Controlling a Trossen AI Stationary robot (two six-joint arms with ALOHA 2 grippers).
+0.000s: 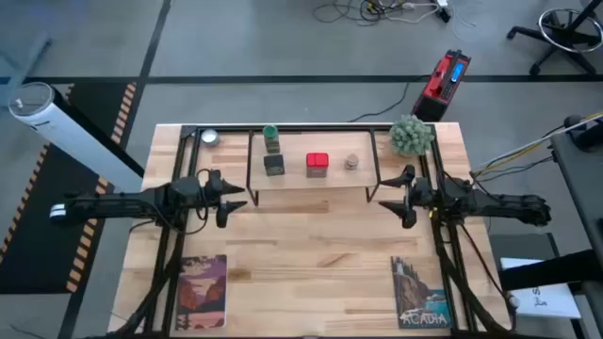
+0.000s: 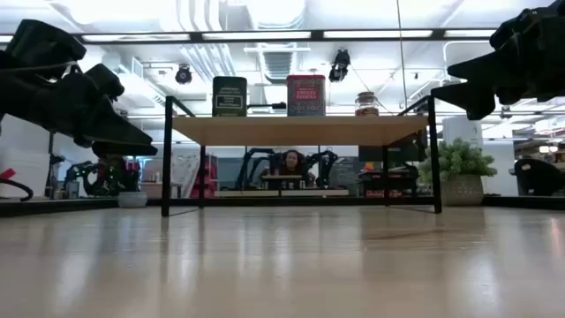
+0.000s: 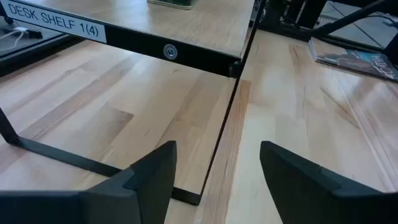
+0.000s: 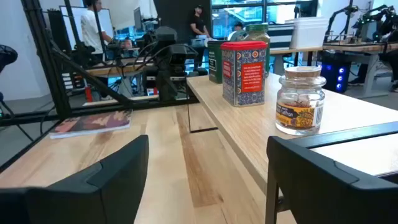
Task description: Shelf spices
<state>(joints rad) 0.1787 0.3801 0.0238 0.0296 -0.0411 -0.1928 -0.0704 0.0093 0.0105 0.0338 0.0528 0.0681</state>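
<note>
Left tool point(image 1: 229, 196) hovering partly open left of the shelf point(image 1: 311, 179), right tool point(image 1: 400, 196) gaping opposite, four spices point(image 1: 317, 164) standing upright on its board.

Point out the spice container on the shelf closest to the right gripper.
The small round glass jar: the red tin and the other containers stand farther along the shelf.

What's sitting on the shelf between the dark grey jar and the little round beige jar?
The red square tin stands between the dark grey square jar and the tiny round beige jar on the shelf, apart from both; the high view shows it best.
</note>
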